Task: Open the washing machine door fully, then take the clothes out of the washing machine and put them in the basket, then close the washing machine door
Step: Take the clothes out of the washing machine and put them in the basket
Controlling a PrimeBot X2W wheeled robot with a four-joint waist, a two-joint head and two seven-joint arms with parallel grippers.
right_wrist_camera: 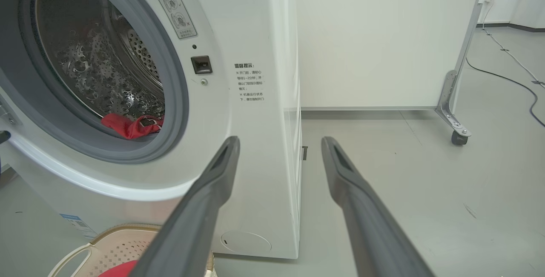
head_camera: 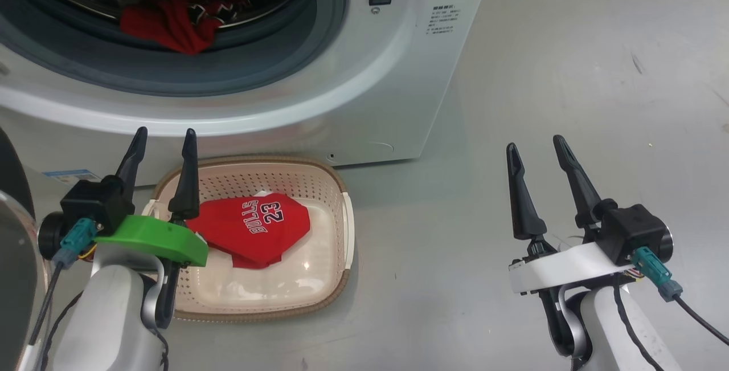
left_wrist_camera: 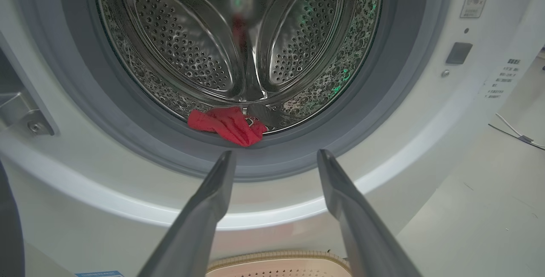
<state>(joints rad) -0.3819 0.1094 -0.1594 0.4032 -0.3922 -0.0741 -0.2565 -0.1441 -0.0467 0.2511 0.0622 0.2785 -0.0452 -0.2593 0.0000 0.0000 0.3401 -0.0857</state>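
The washing machine [head_camera: 370, 74] stands with its drum open, and its door [head_camera: 8, 177] is swung out at the far left edge. A red piece of the clothes [head_camera: 171, 26] lies at the drum's front lip [left_wrist_camera: 228, 124], also seen from the right [right_wrist_camera: 130, 126]. A red jersey [head_camera: 253, 228] with white lettering lies in the cream basket [head_camera: 256, 160] on the floor below the opening. My left gripper [head_camera: 165, 134] is open and empty over the basket's left rim, pointing at the drum [left_wrist_camera: 276, 153]. My right gripper [head_camera: 535, 143] is open and empty over the floor to the right [right_wrist_camera: 279, 141].
Bare grey floor [head_camera: 569, 74] spreads to the right of the machine. In the right wrist view a white panel [right_wrist_camera: 383, 34] on a castered foot [right_wrist_camera: 457, 134] stands behind it, and a cable [right_wrist_camera: 511, 81] runs across the floor at the far right.
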